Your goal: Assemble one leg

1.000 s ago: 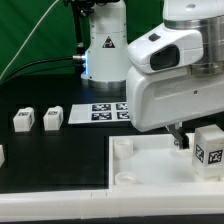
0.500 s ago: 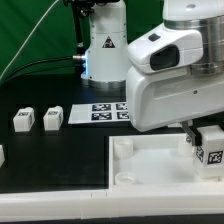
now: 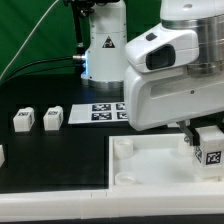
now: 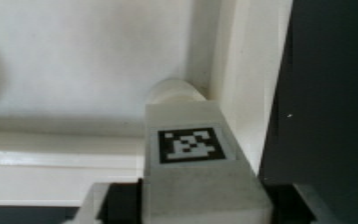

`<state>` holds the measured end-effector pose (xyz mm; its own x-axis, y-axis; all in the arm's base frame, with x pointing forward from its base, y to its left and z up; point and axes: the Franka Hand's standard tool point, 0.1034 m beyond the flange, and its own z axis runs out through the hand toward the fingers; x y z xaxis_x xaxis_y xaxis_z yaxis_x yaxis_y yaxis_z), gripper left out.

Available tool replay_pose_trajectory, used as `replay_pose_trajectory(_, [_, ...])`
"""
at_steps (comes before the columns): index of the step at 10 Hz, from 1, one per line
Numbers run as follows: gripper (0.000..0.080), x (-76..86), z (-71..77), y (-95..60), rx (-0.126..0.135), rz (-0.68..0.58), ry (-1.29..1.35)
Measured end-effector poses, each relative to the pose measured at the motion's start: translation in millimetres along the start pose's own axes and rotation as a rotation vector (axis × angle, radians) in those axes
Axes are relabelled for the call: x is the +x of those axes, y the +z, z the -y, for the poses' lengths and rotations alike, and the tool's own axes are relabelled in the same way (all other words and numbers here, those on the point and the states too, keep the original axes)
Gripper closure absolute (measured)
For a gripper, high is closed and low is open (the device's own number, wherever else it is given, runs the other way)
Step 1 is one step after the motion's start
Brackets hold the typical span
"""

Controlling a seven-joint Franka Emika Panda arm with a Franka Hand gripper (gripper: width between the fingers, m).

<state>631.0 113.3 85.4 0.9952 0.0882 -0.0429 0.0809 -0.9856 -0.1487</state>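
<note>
My gripper (image 3: 202, 136) is shut on a leg (image 3: 212, 150), a small white block with a black-and-white marker on its face. It holds the leg at the exterior view's right, at the near right corner of the large white tray-shaped piece (image 3: 150, 168). In the wrist view the leg (image 4: 190, 135) fills the space between my gripper's (image 4: 197, 208) dark fingers, and its far end points at the inner corner of the tray's wall (image 4: 247, 60). Whether the leg touches the tray I cannot tell.
Two more legs (image 3: 24, 120) (image 3: 53, 118) lie on the black table at the exterior view's left, and a third shows at the left edge (image 3: 2, 155). The marker board (image 3: 103, 112) lies behind the tray by the arm's base.
My gripper has closed on the leg. In the last half second it has hardly moved.
</note>
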Motion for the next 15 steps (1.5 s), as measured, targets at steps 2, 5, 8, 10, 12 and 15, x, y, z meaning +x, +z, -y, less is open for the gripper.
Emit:
replay_pose_trajectory(2, [0.0498,-0.1,-1.5,0.0,0.008,-0.011,0.282])
replay_pose_trajectory(5, [0.0498,-1.6,-1.4,0.4,0.010,-0.017,0.605])
replay_pose_trajectory(8, [0.0498,-3.0,2.1,1.8,0.010,-0.013,0.982])
replay_pose_trajectory(10, [0.0499,-3.8,6.3,3.0,0.018,-0.006,1.239])
replay_pose_trajectory(12, [0.0500,-4.3,10.7,4.4,0.029,0.004,1.368])
replay_pose_trajectory(15, [0.0501,-4.1,15.1,4.7,0.050,0.023,1.549])
